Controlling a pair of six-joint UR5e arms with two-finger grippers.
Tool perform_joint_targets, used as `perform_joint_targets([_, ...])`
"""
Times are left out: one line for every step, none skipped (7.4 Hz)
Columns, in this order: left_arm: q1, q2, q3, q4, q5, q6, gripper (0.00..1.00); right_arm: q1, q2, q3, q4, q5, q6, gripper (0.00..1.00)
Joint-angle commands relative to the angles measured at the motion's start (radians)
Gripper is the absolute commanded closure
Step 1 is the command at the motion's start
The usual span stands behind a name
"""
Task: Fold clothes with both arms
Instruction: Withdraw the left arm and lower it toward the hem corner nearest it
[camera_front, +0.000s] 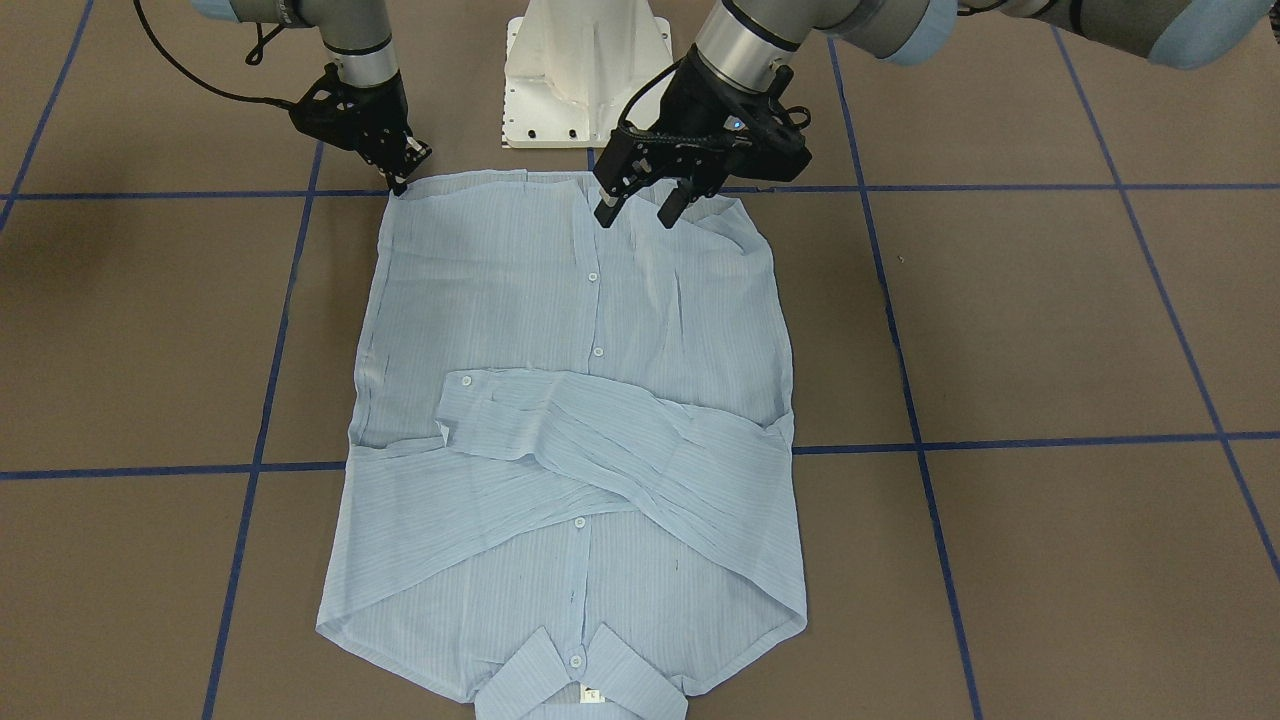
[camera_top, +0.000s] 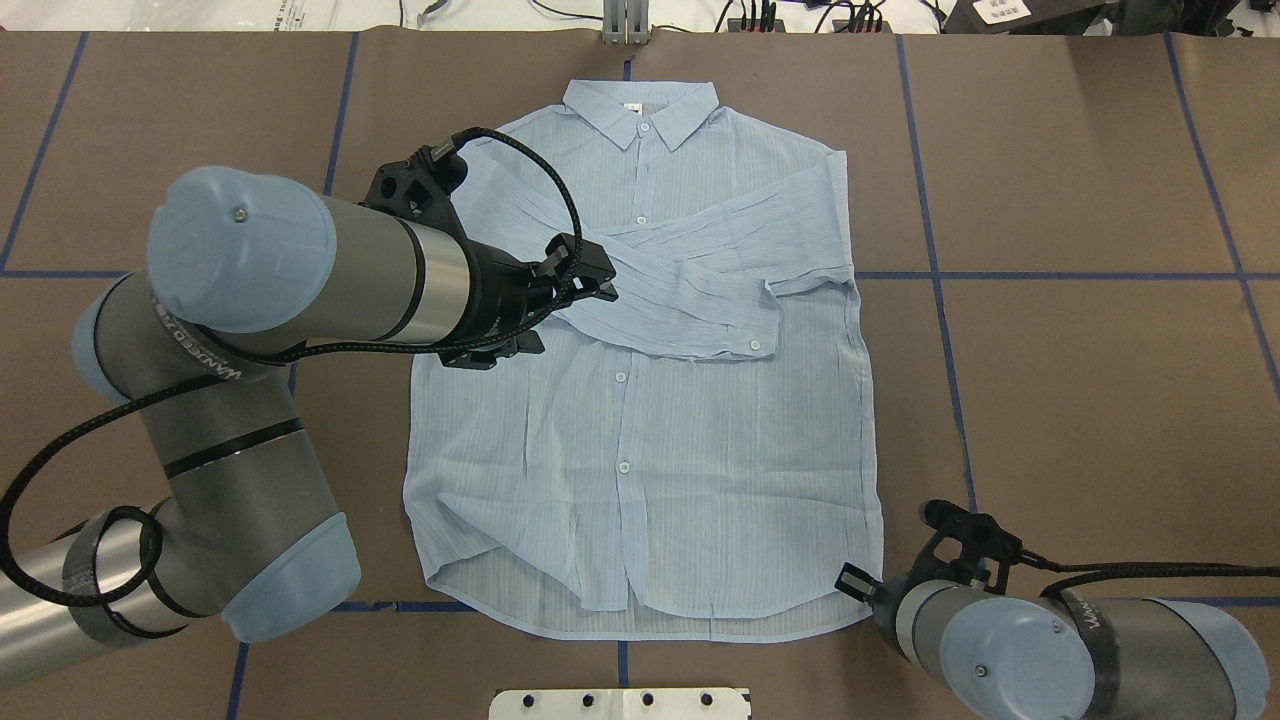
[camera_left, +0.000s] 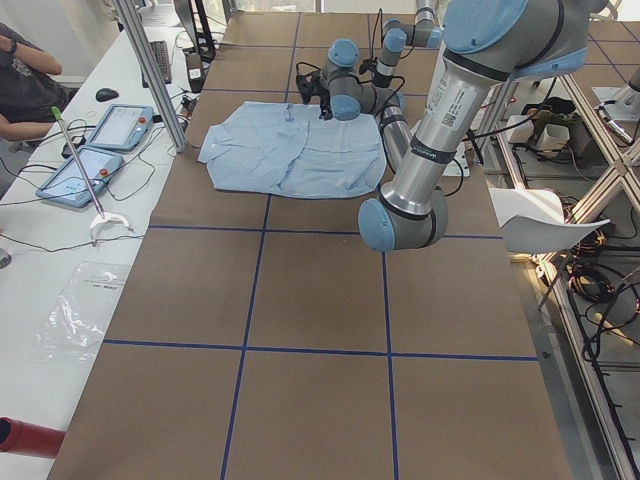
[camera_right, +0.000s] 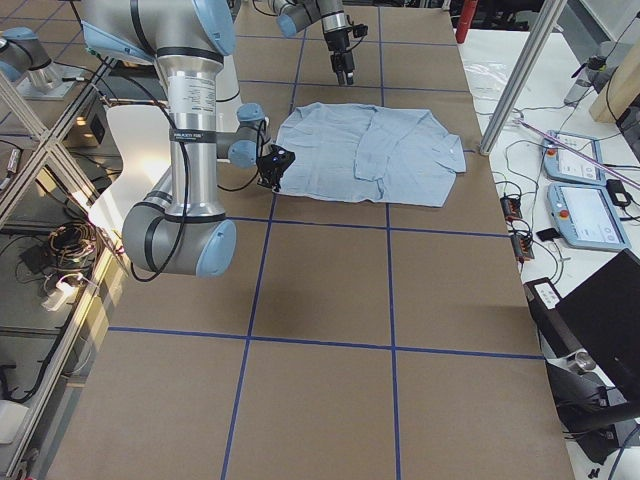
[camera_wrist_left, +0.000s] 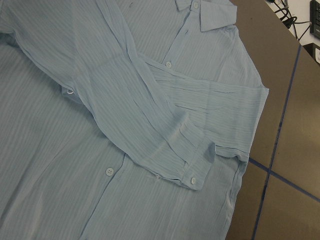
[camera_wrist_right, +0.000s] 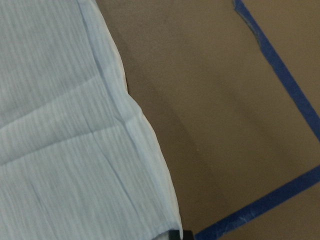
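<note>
The light-blue shirt (camera_front: 560, 300) (camera_top: 650, 430) lies flat and buttoned on the brown table. Its collar (camera_top: 640, 105) is at the far side and both sleeves are crossed over the chest. One cuff (camera_top: 755, 340) ends near the robot's right side. My left gripper (camera_front: 640, 212) (camera_top: 588, 275) hangs open above the shirt with nothing between its fingers; its wrist view looks down on the crossed sleeves (camera_wrist_left: 165, 130). My right gripper (camera_front: 400, 180) (camera_top: 855, 582) is low at the near hem corner, shut on that corner. A black fingertip (camera_wrist_right: 175, 235) meets the hem there.
The white pedestal base (camera_front: 585, 70) stands just behind the hem. Blue tape lines (camera_top: 1050, 278) grid the brown table. At the table's far side, a side bench holds tablets (camera_left: 120, 125), cables and a plastic bag (camera_left: 85, 310), with a seated person (camera_left: 25, 80) beside it.
</note>
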Motion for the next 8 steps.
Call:
perform_joint_targets([0.074, 0.072, -0.062, 0.097, 0.070, 0.003, 0.14, 0.000, -0.013, 0.029, -0.005, 0.003, -0.001, 1.00])
perform_joint_targets([0.150, 0.131, -0.146, 0.198, 0.161, 0.032, 0.15, 0.000, -0.028, 0.046, -0.006, 0.004, -0.002, 1.00])
perform_joint_targets([0.192, 0.228, -0.193, 0.213, 0.187, 0.041, 0.16, 0.001, -0.030, 0.051, -0.006, 0.007, -0.004, 1.00])
perform_joint_targets([0.235, 0.292, -0.196, 0.214, 0.232, 0.041, 0.17, 0.003, -0.031, 0.060, -0.006, 0.009, -0.005, 1.00])
perform_joint_targets([0.260, 0.324, -0.196, 0.217, 0.240, 0.035, 0.18, 0.004, -0.033, 0.063, -0.006, 0.009, -0.005, 1.00])
perform_joint_targets([0.287, 0.329, -0.184, 0.228, 0.240, 0.030, 0.19, 0.004, -0.036, 0.063, -0.006, 0.009, -0.005, 1.00])
perform_joint_targets([0.312, 0.321, -0.167, 0.295, 0.240, 0.029, 0.22, 0.004, -0.041, 0.063, -0.006, 0.009, -0.008, 1.00])
perform_joint_targets([0.321, 0.318, -0.159, 0.335, 0.240, 0.029, 0.23, 0.006, -0.041, 0.064, -0.006, 0.009, -0.008, 1.00])
